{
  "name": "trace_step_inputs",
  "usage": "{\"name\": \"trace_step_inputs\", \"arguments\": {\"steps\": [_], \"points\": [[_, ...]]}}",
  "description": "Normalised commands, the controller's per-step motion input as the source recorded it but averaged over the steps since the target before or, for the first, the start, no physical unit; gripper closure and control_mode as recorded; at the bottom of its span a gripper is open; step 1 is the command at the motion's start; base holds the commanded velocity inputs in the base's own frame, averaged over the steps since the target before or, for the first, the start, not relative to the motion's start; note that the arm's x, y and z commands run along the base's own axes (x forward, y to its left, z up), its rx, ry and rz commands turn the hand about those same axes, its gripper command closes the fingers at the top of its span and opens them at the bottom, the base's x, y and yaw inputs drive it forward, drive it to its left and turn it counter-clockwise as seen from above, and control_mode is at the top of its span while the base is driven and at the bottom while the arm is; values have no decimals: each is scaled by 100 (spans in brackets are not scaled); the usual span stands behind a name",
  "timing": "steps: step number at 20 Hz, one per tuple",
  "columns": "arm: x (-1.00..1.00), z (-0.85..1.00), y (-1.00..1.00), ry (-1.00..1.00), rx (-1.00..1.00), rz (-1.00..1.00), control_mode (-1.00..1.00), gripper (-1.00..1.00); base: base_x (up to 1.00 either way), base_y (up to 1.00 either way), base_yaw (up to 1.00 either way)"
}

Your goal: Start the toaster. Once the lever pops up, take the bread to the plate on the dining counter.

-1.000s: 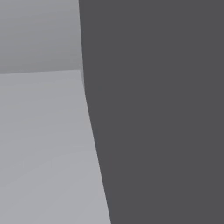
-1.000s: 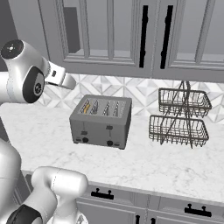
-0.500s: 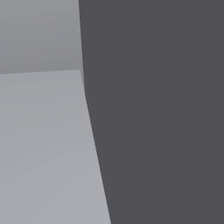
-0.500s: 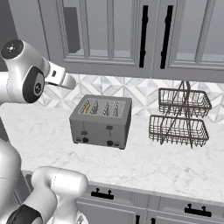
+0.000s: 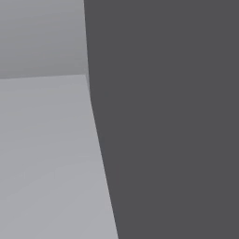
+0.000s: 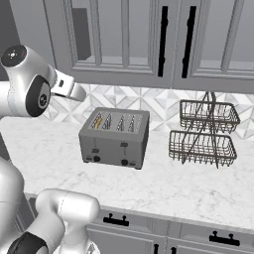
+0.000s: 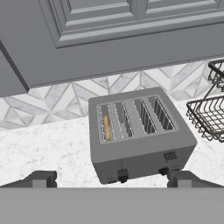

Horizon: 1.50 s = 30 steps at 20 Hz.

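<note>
A silver four-slot toaster (image 6: 115, 139) stands on the marble kitchen counter (image 6: 198, 191) against the tiled wall. The bread (image 7: 106, 127) stands on edge in the leftmost slot, seen as a thin tan-orange strip; the bread (image 6: 98, 122) sits low in that same slot. Two dark levers, one of them (image 7: 123, 175), sit on the toaster's (image 7: 140, 135) front face. My gripper (image 7: 113, 180) hangs open above and in front of the toaster, with nothing between its fingertips (image 7: 41, 178). The plate and the dining counter are out of view.
A two-tier dark wire basket rack (image 6: 206, 134) stands right of the toaster; its edge (image 7: 210, 113) is near. Grey wall cabinets (image 6: 163, 39) hang low over the counter. A dark grey panel (image 5: 163, 116) stands close in the left base view.
</note>
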Motion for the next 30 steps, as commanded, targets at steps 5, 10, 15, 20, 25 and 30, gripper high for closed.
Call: {"name": "trace_step_inputs", "arguments": {"steps": [5,10,15,20,25,30], "points": [[0,0,0,0,0,0,-100,-100,0,0,0],[0,0,0,0,0,0,-100,-100,0,0,0],[0,0,0,0,0,0,-100,-100,0,0,0],[0,0,0,0,0,0,-100,-100,0,0,0],[0,0,0,0,0,0,-100,-100,0,0,0],[0,0,0,0,0,0,-100,-100,0,0,0]]}}
